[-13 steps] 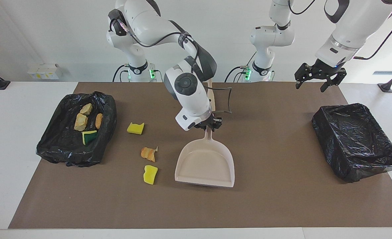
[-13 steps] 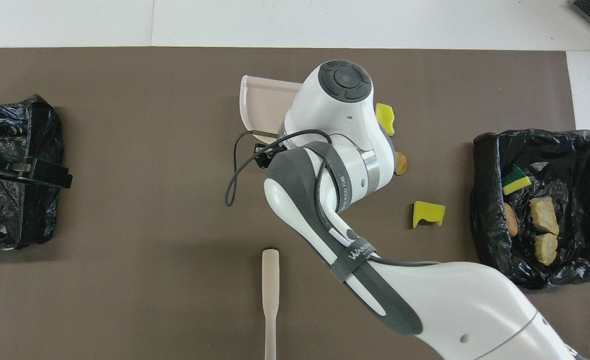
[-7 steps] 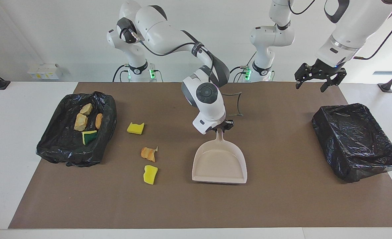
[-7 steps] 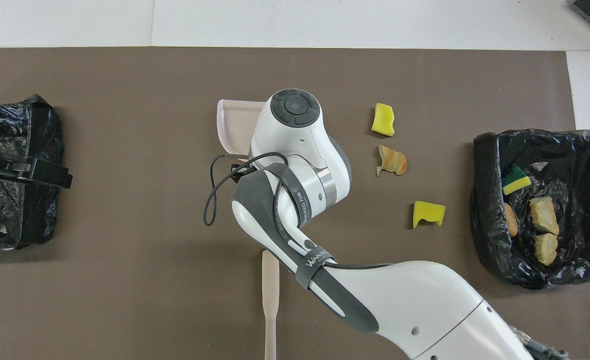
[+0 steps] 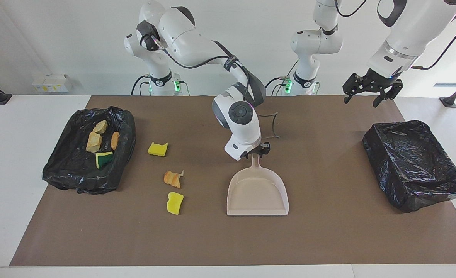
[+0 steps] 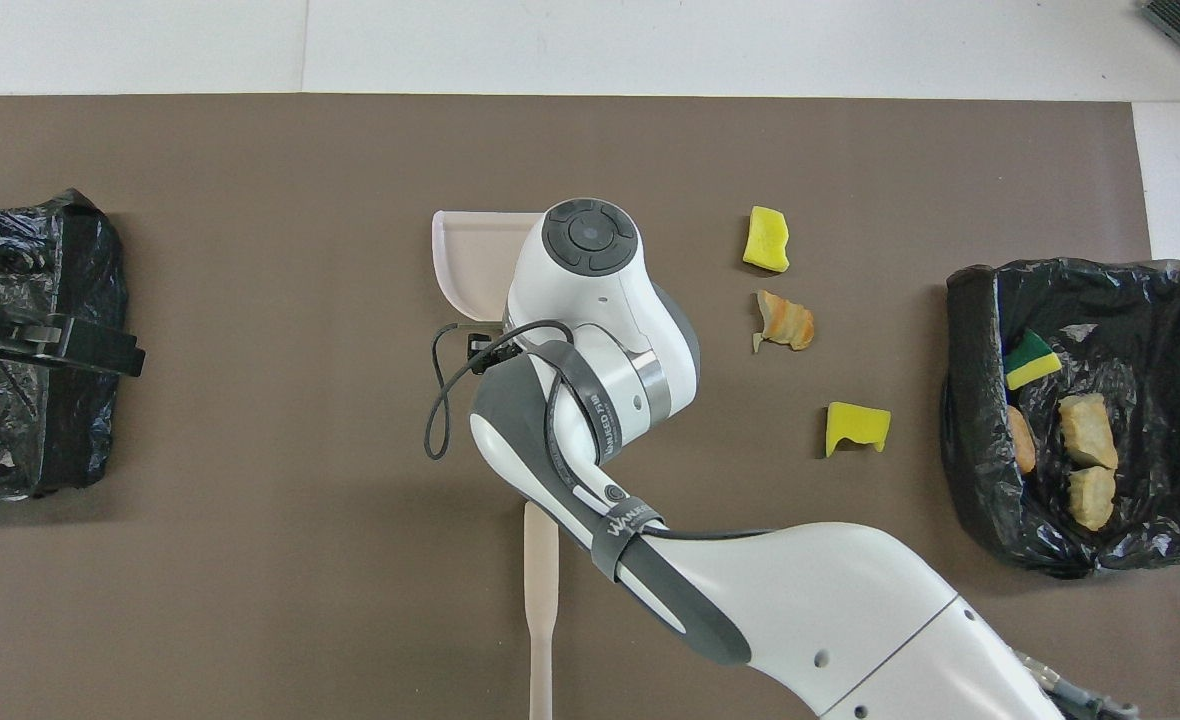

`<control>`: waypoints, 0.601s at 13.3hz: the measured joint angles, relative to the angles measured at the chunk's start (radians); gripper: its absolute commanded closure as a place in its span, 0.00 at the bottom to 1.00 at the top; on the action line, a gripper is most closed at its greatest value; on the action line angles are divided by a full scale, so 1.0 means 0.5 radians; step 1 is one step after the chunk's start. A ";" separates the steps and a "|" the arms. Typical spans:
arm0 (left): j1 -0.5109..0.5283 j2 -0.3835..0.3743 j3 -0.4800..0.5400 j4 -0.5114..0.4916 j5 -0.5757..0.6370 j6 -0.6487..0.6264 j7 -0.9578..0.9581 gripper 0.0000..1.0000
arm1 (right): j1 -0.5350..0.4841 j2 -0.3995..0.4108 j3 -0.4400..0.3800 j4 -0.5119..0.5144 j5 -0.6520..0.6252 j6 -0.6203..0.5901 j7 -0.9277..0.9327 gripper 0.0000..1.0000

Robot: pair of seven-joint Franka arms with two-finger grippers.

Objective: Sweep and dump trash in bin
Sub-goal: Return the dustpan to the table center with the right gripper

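The beige dustpan (image 5: 258,193) lies flat on the brown mat at mid-table, its mouth facing away from the robots; in the overhead view the pan (image 6: 470,255) is partly covered by the arm. My right gripper (image 5: 256,152) is at the tip of the pan's handle. Three scraps of trash lie loose on the mat between the pan and the bin at the right arm's end: a yellow sponge piece (image 5: 158,149), a tan-orange chunk (image 5: 172,179) and another yellow sponge piece (image 5: 175,202). That black-lined bin (image 5: 60,170) holds several scraps. My left gripper (image 5: 360,102) hangs open and empty in the air at the left arm's end.
A second black-lined bin (image 5: 413,162) with nothing visible in it stands at the left arm's end, below the left gripper. A beige stick-like handle (image 6: 540,560) lies on the mat nearer to the robots than the dustpan. A cable loop (image 5: 272,123) hangs from the right wrist.
The right arm carried the dustpan toward the left arm's end and it now rests flat on the mat, squared up. The loose scraps and the left arm have not moved.
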 measured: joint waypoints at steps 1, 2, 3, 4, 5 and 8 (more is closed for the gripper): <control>0.000 0.000 0.000 0.000 0.000 0.000 0.000 0.00 | 0.000 -0.061 -0.002 0.002 -0.006 -0.128 0.000 0.00; 0.000 0.000 0.000 0.000 0.000 0.000 0.000 0.00 | -0.003 -0.133 -0.007 0.002 -0.032 -0.280 0.000 0.00; 0.000 0.000 0.000 0.000 0.000 0.000 0.000 0.00 | -0.011 -0.213 -0.010 -0.002 -0.089 -0.414 0.000 0.00; 0.000 0.000 0.000 0.000 0.000 0.000 0.000 0.00 | -0.018 -0.286 -0.009 -0.021 -0.121 -0.485 0.002 0.00; 0.000 0.000 0.000 0.000 0.000 0.000 0.000 0.00 | -0.021 -0.371 -0.009 -0.073 -0.135 -0.517 0.013 0.00; 0.000 0.000 0.000 0.000 0.000 0.000 0.000 0.00 | -0.006 -0.677 0.005 -0.399 -0.061 -0.526 0.091 0.00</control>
